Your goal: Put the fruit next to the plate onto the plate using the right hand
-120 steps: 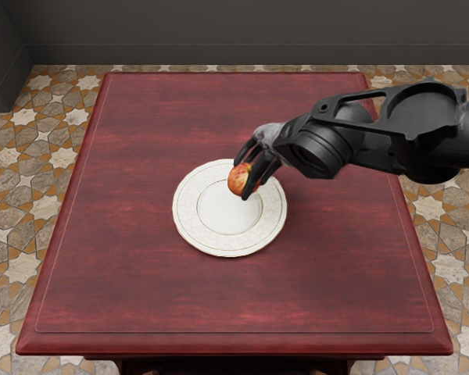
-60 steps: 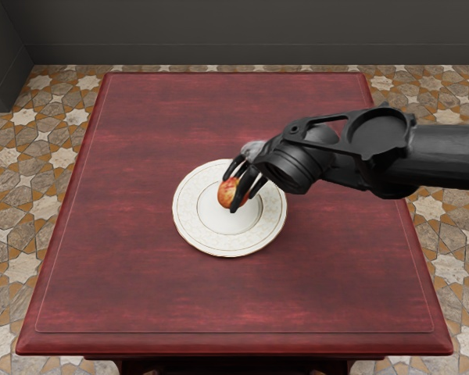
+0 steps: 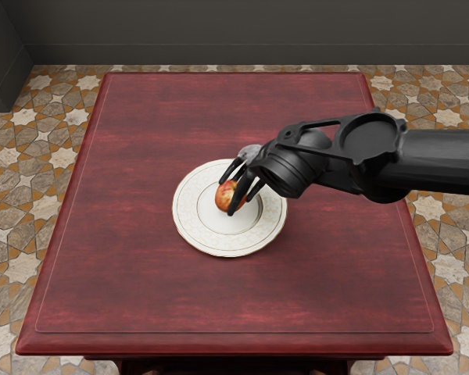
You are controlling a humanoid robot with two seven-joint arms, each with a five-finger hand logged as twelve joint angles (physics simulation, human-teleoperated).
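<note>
A white plate (image 3: 207,234) with a patterned rim lies near the middle of the dark red table (image 3: 141,297). My right hand (image 3: 237,190) reaches in from the right and hangs low over the plate's centre. Its black fingers (image 3: 236,205) are curled around a small red-and-yellow fruit (image 3: 222,195). The fruit's left side shows and the fingers cover its right side. It sits at or just above the plate's inner well; I cannot tell whether it touches. The left arm is out of view.
My bulky black right forearm (image 3: 375,160) spans the right half of the table above its surface. A patterned tile floor (image 3: 16,195) surrounds the table, and a dark wall runs along the back.
My right hand has carried the fruit down and to the left, from the plate's far right rim to over its centre. The fingers look about as closed around the fruit as a second ago.
</note>
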